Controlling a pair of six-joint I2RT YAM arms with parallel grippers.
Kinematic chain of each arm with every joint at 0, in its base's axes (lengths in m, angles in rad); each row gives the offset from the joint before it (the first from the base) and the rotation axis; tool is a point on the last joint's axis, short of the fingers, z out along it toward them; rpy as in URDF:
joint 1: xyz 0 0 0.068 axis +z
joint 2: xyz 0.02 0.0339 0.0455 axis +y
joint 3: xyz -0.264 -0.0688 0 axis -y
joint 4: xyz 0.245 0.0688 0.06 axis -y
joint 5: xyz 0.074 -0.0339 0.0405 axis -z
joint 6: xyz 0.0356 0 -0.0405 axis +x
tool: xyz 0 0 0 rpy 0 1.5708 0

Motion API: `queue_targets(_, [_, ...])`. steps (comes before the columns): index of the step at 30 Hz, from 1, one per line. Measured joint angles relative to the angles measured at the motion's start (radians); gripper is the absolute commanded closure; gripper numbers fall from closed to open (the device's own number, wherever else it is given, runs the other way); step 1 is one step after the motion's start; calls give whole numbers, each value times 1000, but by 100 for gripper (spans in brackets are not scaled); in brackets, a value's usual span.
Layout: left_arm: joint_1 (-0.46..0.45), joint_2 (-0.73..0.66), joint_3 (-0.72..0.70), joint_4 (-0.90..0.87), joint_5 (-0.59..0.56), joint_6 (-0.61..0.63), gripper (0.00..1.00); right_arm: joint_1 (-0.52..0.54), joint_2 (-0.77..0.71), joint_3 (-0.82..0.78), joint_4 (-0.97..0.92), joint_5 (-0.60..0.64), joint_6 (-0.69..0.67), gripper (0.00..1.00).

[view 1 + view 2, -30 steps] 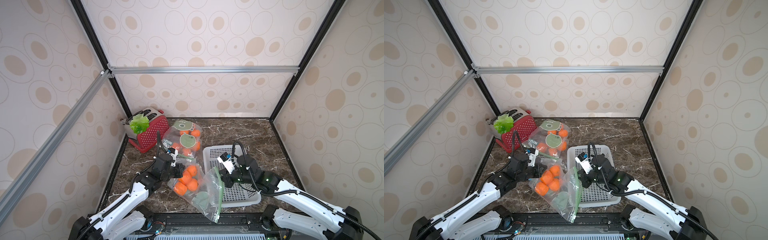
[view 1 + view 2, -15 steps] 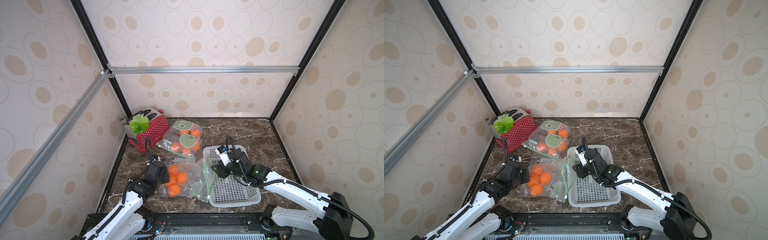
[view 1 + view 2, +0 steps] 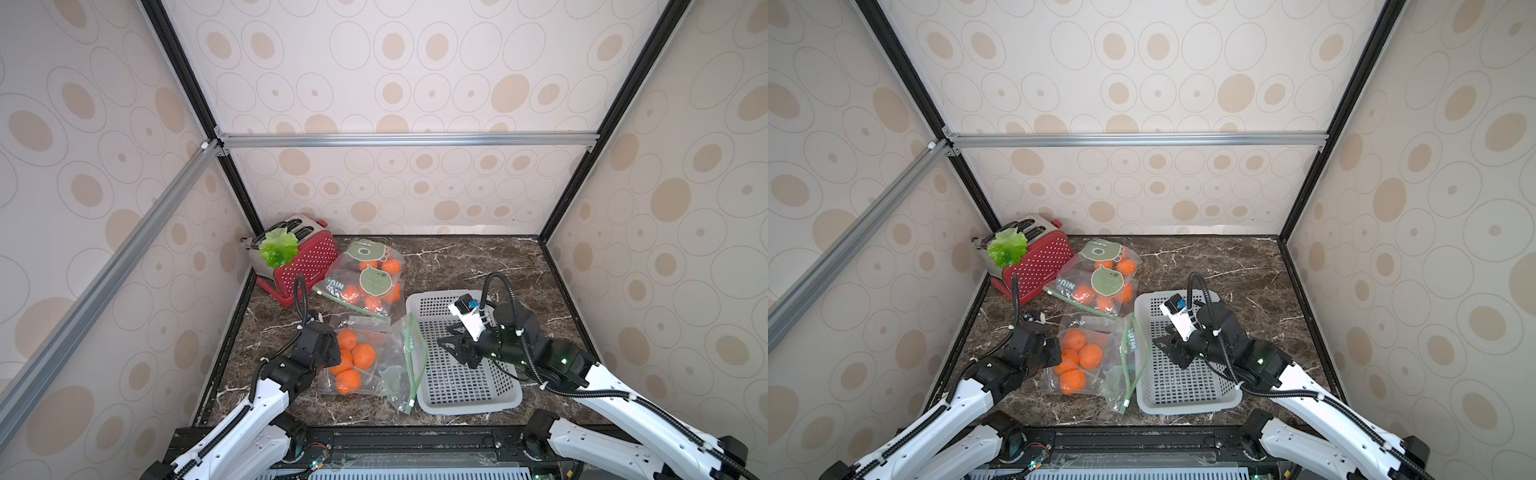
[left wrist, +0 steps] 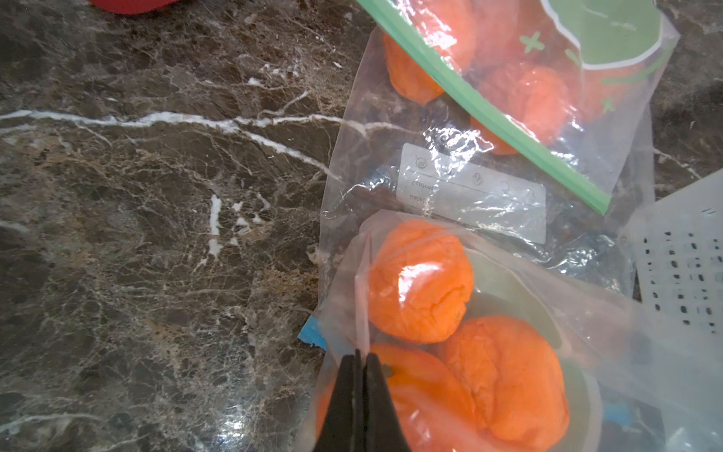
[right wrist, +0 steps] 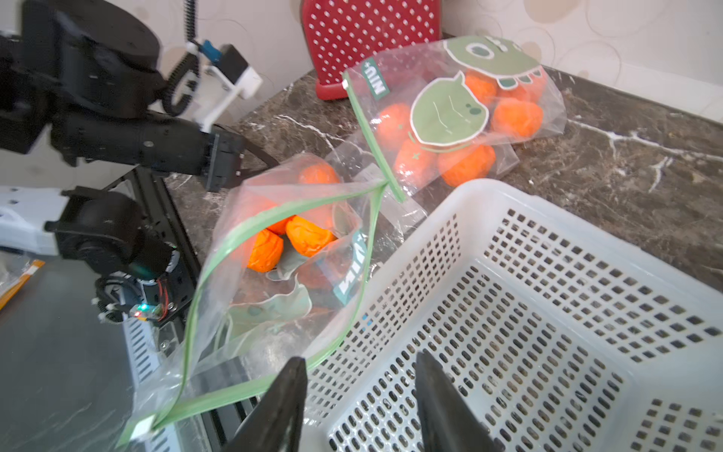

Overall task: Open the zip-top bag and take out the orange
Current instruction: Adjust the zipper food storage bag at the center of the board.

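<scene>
The zip-top bag point(image 3: 386, 370) point(image 3: 1113, 374) lies on the marble table beside the basket, its green zip mouth point(image 5: 281, 274) gaping toward my right gripper. Several oranges point(image 3: 363, 356) point(image 3: 1090, 356) point(image 5: 309, 235) point(image 4: 420, 281) sit inside. My left gripper point(image 3: 332, 360) point(image 3: 1054, 356) point(image 4: 362, 358) is shut on a fold of the bag's plastic at the end away from the mouth. My right gripper point(image 3: 446, 343) point(image 3: 1163, 341) point(image 5: 360, 362) hovers open over the basket, just past the zip edge, holding nothing.
A white perforated basket point(image 3: 473, 408) point(image 3: 1183, 409) point(image 5: 587, 242) stands right of the bag. A second closed bag of oranges point(image 3: 370, 278) point(image 3: 1104, 278) point(image 5: 461, 117) lies behind. A red toaster point(image 3: 307, 262) point(image 3: 1038, 266) with a green leaf stands in the back left corner.
The bag, held up by both grippers a second ago, has come down onto the table. My right gripper opened, let go of the zip edge and drew back over the basket.
</scene>
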Motion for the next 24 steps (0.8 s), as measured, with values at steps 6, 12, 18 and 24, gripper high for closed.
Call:
queue_targets(6, [0, 1, -2, 9, 13, 10, 100, 0, 50, 5, -18, -115, -19, 72])
queue_targets(12, [0, -5, -3, 15, 29, 10, 100, 0, 177, 5, -12, -191, -93, 82])
queue_targets(18, [0, -18, -3, 15, 36, 10, 100, 0, 274, 8, 53, -275, -164, 84])
queue_targets(24, [0, -13, -3, 20, 42, 10, 100, 0, 354, 14, 139, -336, -187, 82])
